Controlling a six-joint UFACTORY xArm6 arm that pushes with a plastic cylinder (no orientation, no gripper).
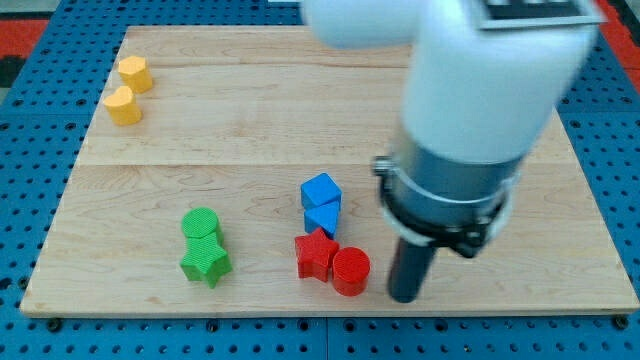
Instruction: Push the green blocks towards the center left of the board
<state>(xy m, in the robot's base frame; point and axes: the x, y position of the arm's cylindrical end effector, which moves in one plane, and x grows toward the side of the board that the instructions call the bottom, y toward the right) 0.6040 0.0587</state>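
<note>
A green cylinder (201, 224) and a green star-shaped block (206, 262) sit touching each other at the view's bottom left of the wooden board (250, 110). My tip (403, 297) rests on the board near the view's bottom edge, far to the right of the green blocks. It stands just right of a red cylinder (351, 271), with a small gap between them.
A red star (316, 255) touches the red cylinder. A blue cube (321, 190) and a blue triangular block (322, 217) sit just above them. Two yellow blocks (134, 73) (123, 105) lie at the view's top left. The large white arm body (480, 80) fills the upper right.
</note>
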